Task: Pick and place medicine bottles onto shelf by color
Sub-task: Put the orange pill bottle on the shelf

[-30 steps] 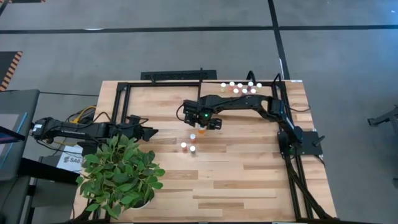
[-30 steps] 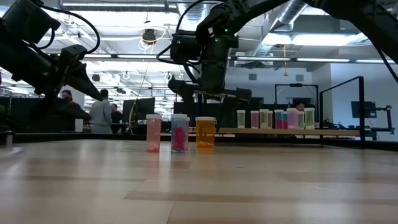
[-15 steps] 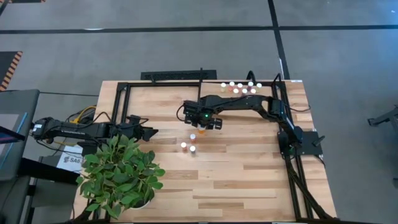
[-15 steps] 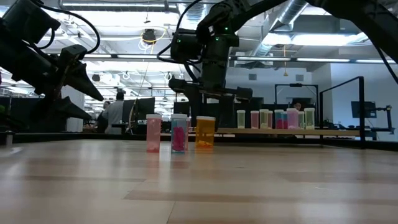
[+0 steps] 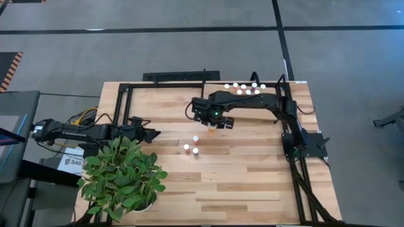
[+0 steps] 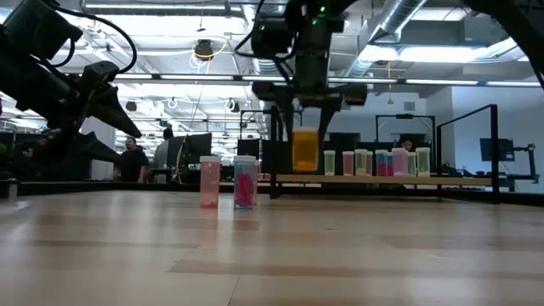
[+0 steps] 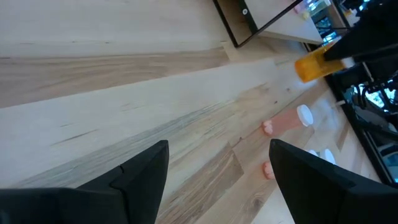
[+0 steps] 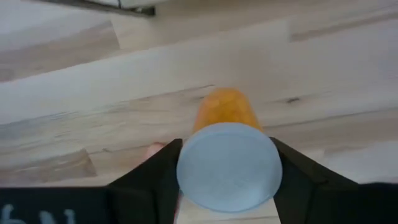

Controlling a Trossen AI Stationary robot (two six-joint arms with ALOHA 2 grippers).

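Right gripper jaws around orange bottle, clear above table.

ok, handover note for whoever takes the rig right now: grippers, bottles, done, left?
Right gripper: jaws shut on the orange white-capped medicine bottle, lifted clear of the tabletop, short of the shelf.
Left gripper: jaws open, empty, waiting near the leafy green potted plant.
Done: a row of white-capped vials already stands on the pale wooden shelf with black frame bars.
Left: place the orange bottle on the shelf; then the pale pink vial and the deeper pink vial, both upright mid-table. The high view shows a third white cap there.
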